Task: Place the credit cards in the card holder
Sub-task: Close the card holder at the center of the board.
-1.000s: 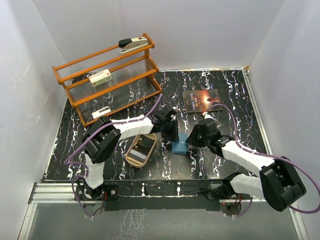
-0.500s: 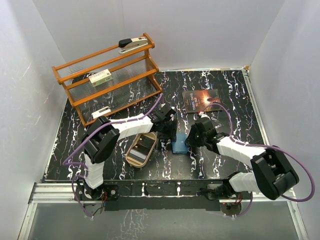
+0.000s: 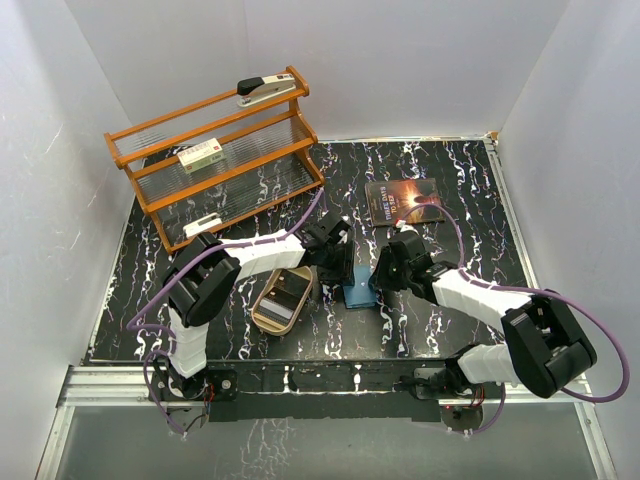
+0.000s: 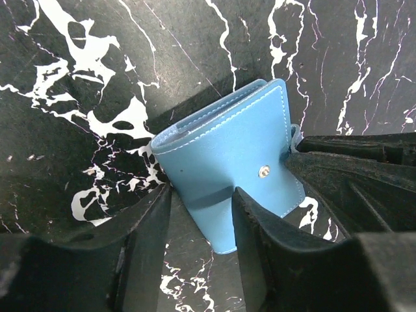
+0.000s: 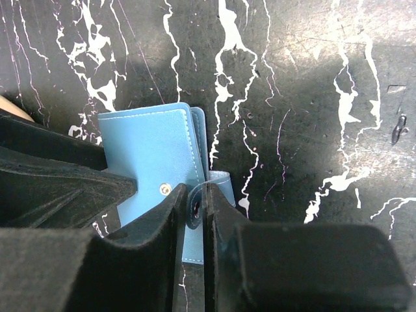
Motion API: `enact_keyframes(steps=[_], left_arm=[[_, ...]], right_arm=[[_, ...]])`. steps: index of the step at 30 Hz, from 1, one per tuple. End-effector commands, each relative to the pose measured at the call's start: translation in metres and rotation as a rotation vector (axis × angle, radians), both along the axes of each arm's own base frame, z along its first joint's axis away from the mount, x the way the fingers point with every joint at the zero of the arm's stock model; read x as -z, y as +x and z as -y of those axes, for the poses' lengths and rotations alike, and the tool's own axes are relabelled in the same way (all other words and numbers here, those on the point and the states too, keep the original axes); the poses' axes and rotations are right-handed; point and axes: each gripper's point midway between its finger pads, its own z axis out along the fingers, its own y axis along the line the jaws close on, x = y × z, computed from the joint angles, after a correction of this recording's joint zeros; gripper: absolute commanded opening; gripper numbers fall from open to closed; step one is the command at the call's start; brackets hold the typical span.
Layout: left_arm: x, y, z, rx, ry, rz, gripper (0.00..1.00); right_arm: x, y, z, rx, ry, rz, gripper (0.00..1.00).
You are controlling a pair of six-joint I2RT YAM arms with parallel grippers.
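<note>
- Top external view: the black marble table (image 3: 470, 200) carries everything, with both arms reaching to its middle.
- An orange wooden rack (image 3: 215, 160) stands at the far left, with a stapler (image 3: 267, 90) on top and a white-green box (image 3: 201, 155) on a shelf.
- A dark book (image 3: 402, 200) lies at the back, just right of centre.
- A tan tray (image 3: 258, 318) lies near left of centre. The flat greyish piece (image 3: 280, 308) inside is too small to identify.
- The blue card holder (image 4: 227, 149) lies folded on the table between the tray and the right arm.
- The left gripper (image 4: 201, 195) has its jaws partly apart. One finger rests over the holder's cover and the holder's corner shows in the gap.
- The right gripper (image 5: 195, 195) is nearly closed, pinching the holder's snap tab (image 5: 218, 179).
</note>
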Motion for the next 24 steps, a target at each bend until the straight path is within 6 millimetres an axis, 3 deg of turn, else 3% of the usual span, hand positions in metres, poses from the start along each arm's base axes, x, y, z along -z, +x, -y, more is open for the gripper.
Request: enact_keyframes(steps=[1, 9, 17, 24], left_arm=[[-0.005, -0.004, 0.003, -0.005, -0.029, -0.023, 0.38], [-0.007, -0.003, 0.004, -0.007, -0.04, -0.017, 0.34], [-0.003, -0.005, 0.004, -0.001, -0.038, -0.029, 0.32], [-0.003, -0.004, 0.005, 0.0, -0.04, -0.029, 0.31]], right_arm=[[-0.03, 0.016, -0.013, -0.022, 0.053, 0.074, 0.15], [-0.028, 0.015, -0.02, -0.032, 0.08, 0.059, 0.19], [-0.028, 0.018, -0.024, -0.037, 0.097, 0.059, 0.11], [-0.031, 0.02, -0.027, -0.041, 0.105, 0.062, 0.11]])
